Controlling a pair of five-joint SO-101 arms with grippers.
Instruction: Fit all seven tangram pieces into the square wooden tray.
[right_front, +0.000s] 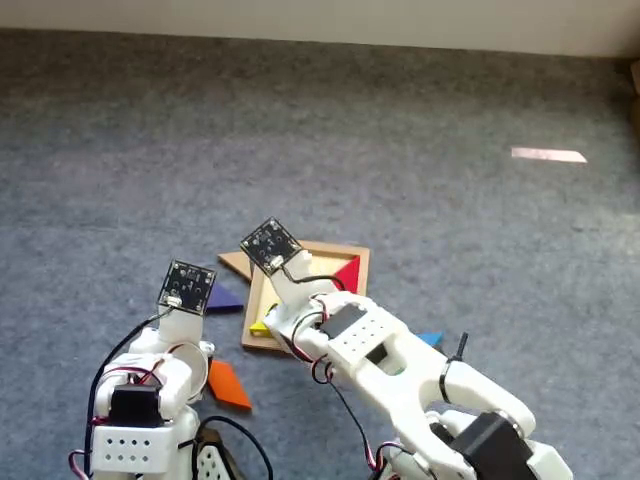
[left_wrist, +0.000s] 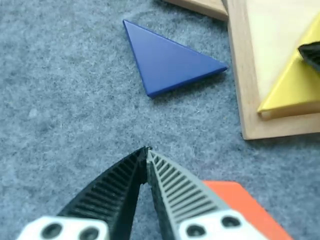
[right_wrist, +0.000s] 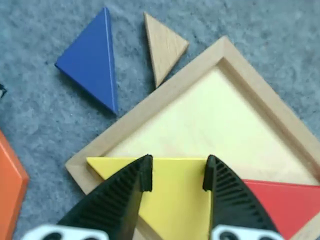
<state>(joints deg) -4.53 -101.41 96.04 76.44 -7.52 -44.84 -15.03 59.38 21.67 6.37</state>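
Yellow triangle (right_wrist: 175, 192) sits right under the right gripper (right_wrist: 178, 167), inside the tray (right_wrist: 165, 95) at its near corner. One tip looks to ride up on the rim, so I judge it's not seated flat, tho I can't be sure. That gripper is approx half open, fingertips spread over the yellow face w/ nothing clamped between them. The piece reads as painted wood: stiff, light, flat and thin, w/ a smooth top that'll slip under the pads. So there's no pinching it from above on the face. I'd either take it across two side edges near a corner, where it's narrow enough for this opening, or just push it flat w/ one fingertip. Red piece (right_wrist: 285, 200) lies in the tray just beside the yellow one, off to one side of the same gripper, edges close or touching, so there's little room for a finger there. Beyond the tips, outside the rim on the carpet (right_front: 400, 130), are the plain wood triangle (right_wrist: 162, 45) and the blue triangle (right_wrist: 92, 60). The blue triangle is also straight ahead of the left gripper (left_wrist: 147, 155), apart from it. That gripper is closed tip to tip, holding nothing, w/ the orange piece (left_wrist: 245, 205) just beside and partly under it. A light blue piece (right_front: 430, 339) lies by the right arm, behind its gripper.
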